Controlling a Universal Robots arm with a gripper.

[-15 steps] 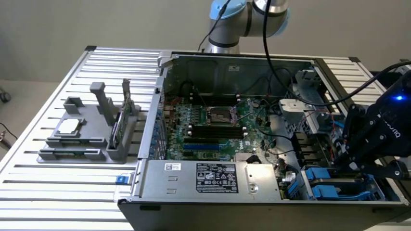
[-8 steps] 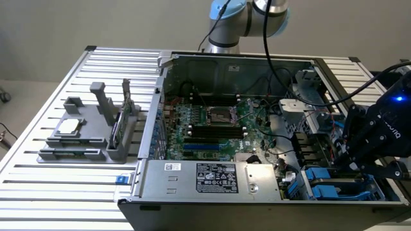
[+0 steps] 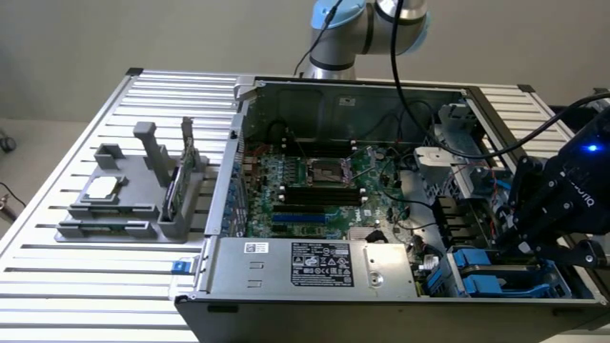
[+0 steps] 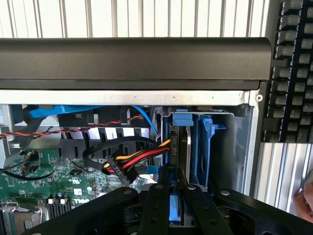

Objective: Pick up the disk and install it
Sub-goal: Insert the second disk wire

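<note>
One black gripper (image 4: 177, 205) is clamped narrowly on one silver-grey disk with blue plastic rails (image 4: 177, 161), standing on edge in the drive bay at the open computer case's (image 3: 315, 304) near corner, tight beside one blue caddy (image 4: 205, 147). One green motherboard (image 3: 315, 186) lies beyond.

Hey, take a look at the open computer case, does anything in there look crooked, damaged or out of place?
Nothing stands out. The gripper is down at the drive bay, closed on the disk with its blue rails, which stands edge-on and straight in the bay. The motherboard and power supply look seated and undamaged.
</note>
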